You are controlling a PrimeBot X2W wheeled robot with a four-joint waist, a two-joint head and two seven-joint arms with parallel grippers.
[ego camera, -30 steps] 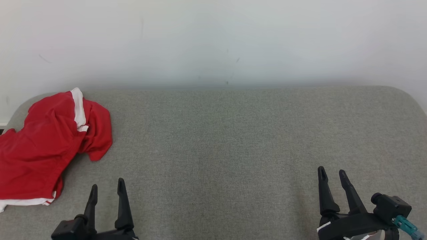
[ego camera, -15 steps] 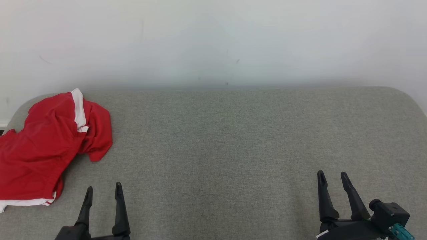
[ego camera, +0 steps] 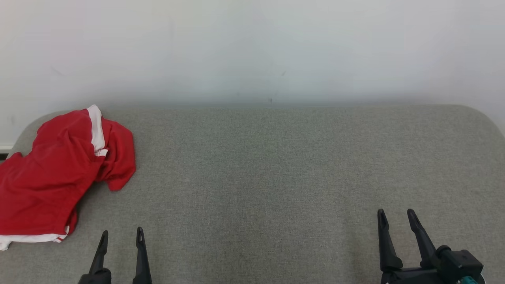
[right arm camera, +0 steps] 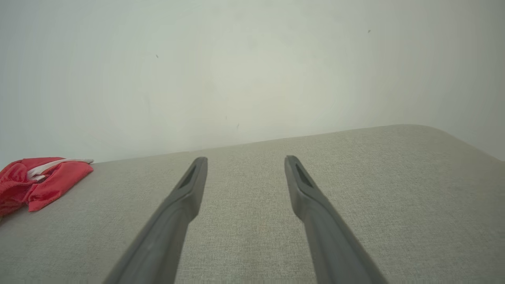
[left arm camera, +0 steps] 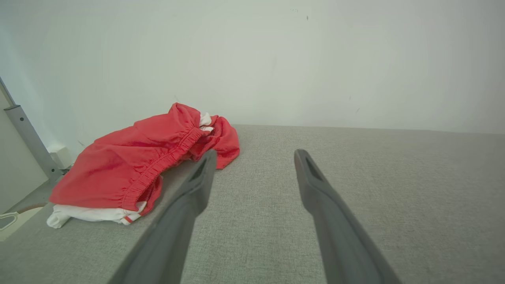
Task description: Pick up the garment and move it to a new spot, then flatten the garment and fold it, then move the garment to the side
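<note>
**Both end effectors wide open, red garment bunched at the table's left end**

Head view: the crumpled red garment with white trim (ego camera: 51,177) lies in a heap at the left end of the grey fabric-covered table (ego camera: 256,177). Part of it runs off the frame's left edge, and a plain white wall (ego camera: 252,47) stands behind. At the bottom left, the left end effector (ego camera: 121,231) points its two dark fingers up the frame, spread apart with nothing between them. It sits near the garment's white hem but clear of it. At the bottom right, the right end effector (ego camera: 396,211) is posed the same way, fingers parted and empty, well apart from the garment.

Left wrist view: the left end effector (left arm camera: 255,152) reaches low across the table, fingers splayed over bare cloth. The garment (left arm camera: 134,161) is heaped ahead and to the left, its elastic waistband showing.

Right wrist view: the right end effector (right arm camera: 245,158) aims at the wall, fingers wide and gripping nothing. The garment (right arm camera: 39,177) sits far off at the left edge.
</note>
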